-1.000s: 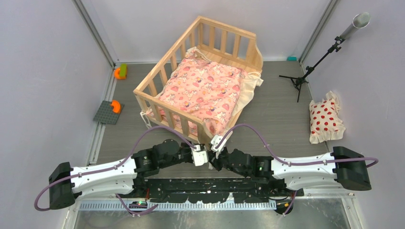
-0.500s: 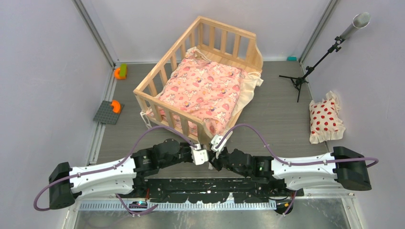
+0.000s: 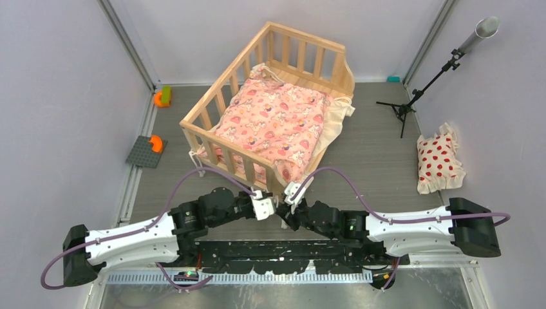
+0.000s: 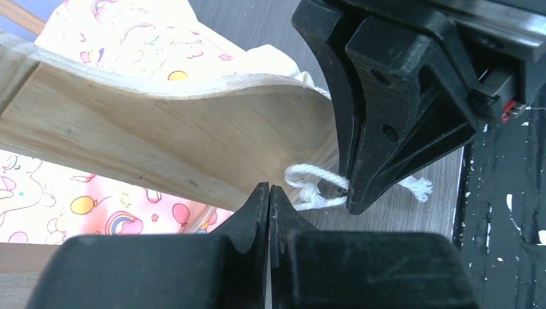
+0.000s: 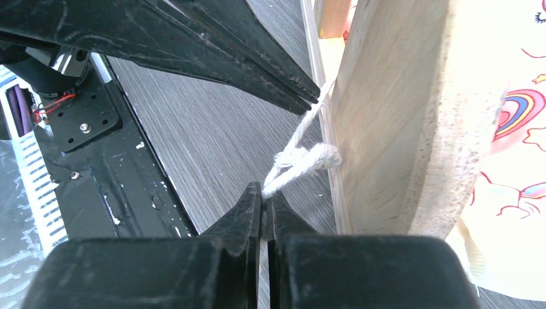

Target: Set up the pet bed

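Top external shows the pet bed (image 3: 346,76) at upper centre with a pink cushion (image 3: 273,122) inside and both claws at its near corner. The left gripper (image 3: 270,205) sits slightly further up-left than a second ago. Left wrist alone shows its jaws clenched flat beside curved, grainy wood; whether they catch anything, I cannot tell. Right wrist shows the right gripper (image 5: 263,193) pinching a twisted white cord (image 5: 301,158), knotted against the plank.

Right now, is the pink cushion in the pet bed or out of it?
In. The pink cushion lies spread between the slatted rails of the pet bed; its cream edge spills past one side.
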Robot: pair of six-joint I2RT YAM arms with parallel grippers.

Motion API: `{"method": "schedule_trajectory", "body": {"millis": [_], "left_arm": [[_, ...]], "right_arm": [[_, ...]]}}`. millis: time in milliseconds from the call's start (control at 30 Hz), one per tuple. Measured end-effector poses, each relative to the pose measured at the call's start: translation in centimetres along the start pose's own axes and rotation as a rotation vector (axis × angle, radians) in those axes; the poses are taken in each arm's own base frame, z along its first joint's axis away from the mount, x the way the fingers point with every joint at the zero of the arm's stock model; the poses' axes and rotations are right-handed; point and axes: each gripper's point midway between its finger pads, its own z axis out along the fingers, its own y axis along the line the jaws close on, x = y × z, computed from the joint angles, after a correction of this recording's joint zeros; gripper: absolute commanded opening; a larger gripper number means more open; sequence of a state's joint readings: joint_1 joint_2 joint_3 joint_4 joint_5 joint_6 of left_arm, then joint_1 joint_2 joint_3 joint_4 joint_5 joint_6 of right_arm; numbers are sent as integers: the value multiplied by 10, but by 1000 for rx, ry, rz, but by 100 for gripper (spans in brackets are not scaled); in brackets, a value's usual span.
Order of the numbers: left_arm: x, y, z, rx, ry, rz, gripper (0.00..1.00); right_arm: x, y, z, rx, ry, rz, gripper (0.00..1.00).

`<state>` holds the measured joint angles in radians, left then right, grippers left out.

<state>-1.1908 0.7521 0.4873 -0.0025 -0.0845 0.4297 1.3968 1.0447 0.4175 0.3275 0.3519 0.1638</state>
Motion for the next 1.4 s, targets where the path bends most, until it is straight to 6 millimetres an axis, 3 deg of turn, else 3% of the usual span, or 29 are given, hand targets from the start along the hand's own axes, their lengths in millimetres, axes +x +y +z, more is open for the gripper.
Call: {"method": "schedule_trajectory", "body": {"millis": [833, 1200, 1400], "left_arm": [[19, -29, 22, 123, 71, -91, 0], [22, -18, 21, 86, 117, -78, 3], [-9, 4, -2, 8, 1, -85, 3]], "right_arm": [[0, 0, 0, 5, 0, 29, 1], [-3, -1, 1, 13, -11, 83, 1], [-1, -1, 0, 16, -3, 74, 1]]}}
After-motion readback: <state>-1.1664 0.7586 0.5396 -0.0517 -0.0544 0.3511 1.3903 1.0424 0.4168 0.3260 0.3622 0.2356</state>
